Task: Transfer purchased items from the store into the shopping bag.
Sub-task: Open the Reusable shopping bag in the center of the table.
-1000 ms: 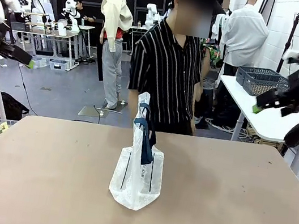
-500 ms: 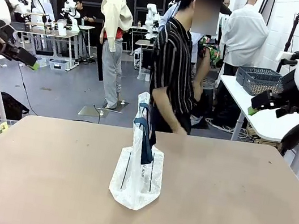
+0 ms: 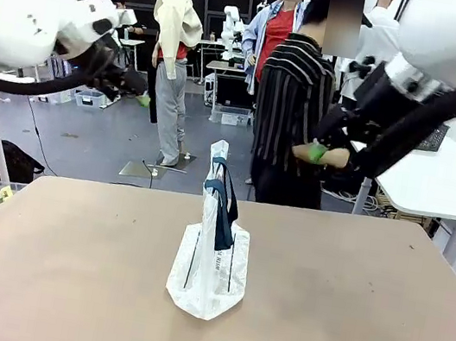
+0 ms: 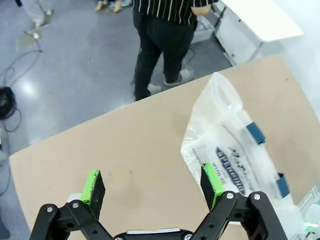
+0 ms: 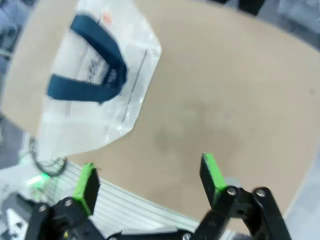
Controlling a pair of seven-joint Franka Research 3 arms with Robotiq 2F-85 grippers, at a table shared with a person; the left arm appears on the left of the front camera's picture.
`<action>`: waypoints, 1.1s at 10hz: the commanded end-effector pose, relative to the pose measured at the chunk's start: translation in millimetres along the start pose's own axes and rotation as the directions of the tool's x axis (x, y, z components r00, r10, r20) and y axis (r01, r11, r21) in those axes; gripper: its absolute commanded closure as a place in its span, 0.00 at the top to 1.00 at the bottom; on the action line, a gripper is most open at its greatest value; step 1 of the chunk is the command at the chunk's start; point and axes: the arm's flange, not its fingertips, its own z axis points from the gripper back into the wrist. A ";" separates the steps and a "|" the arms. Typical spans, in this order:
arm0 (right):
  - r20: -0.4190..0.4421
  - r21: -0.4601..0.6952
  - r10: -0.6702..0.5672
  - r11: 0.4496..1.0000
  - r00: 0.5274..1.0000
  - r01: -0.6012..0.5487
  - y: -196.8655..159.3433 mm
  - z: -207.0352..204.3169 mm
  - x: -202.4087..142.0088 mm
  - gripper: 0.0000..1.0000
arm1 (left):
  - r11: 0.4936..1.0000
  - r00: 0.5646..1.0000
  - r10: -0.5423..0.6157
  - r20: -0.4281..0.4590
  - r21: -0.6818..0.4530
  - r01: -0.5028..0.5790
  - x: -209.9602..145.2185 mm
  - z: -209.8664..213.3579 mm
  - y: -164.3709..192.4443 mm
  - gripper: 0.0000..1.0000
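Hanging high at the left, the left gripper (image 4: pixel 152 187) has its jaws spread wide and holds nothing, with bare table (image 4: pixel 125 150) beneath it. In the middle of the table the bag (image 3: pixel 209 272) stands upright on its own, thin and floppy. Its top is pinched to a peak and its navy handles (image 3: pixel 222 213) droop down one side, so the mouth looks closed. That is the main worry: a film bag this light has nothing to steady it. A finger brushing its side would likely tip it or push it across the smooth board rather than open it, and anything dropped at the peak could slide off outside. Behind the far edge a person (image 3: pixel 292 102) in a striped shirt stands turned away, seemingly near the right arm, and a fast sweep might strike them. At the right, the right gripper (image 5: pixel 149 180) also hangs above the table, jaws wide apart and empty, the bag off to one side of it. With both arms aimed toward the same bag, they could foul each other over it.
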 end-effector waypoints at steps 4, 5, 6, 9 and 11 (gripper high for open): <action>-0.023 0.009 -0.027 1.000 0.999 0.027 14.9 -5.1 11.1 1.00 | 1.000 1.000 0.012 -0.018 -0.025 -0.012 16.8 -16.9 -4.5 1.00; -0.064 0.031 -0.024 0.999 0.998 0.026 34.7 -10.8 13.5 1.00 | 0.999 0.998 -0.007 -0.058 -0.052 0.004 26.2 -29.9 -15.4 1.00; -0.119 0.054 -0.023 0.998 0.993 0.030 51.6 -15.4 14.7 1.00 | 0.996 0.997 0.002 -0.083 -0.089 -0.009 33.3 -42.9 -31.4 1.00; -0.247 0.047 -0.028 0.998 0.969 0.041 93.6 -48.6 28.3 1.00 | 0.981 0.979 0.121 -0.165 -0.129 -0.143 43.5 -80.5 -57.2 1.00; -0.200 0.034 -0.003 0.999 0.980 0.010 87.7 -42.6 12.9 1.00 | 0.992 0.990 0.053 -0.133 -0.105 -0.067 31.7 -76.7 -60.7 1.00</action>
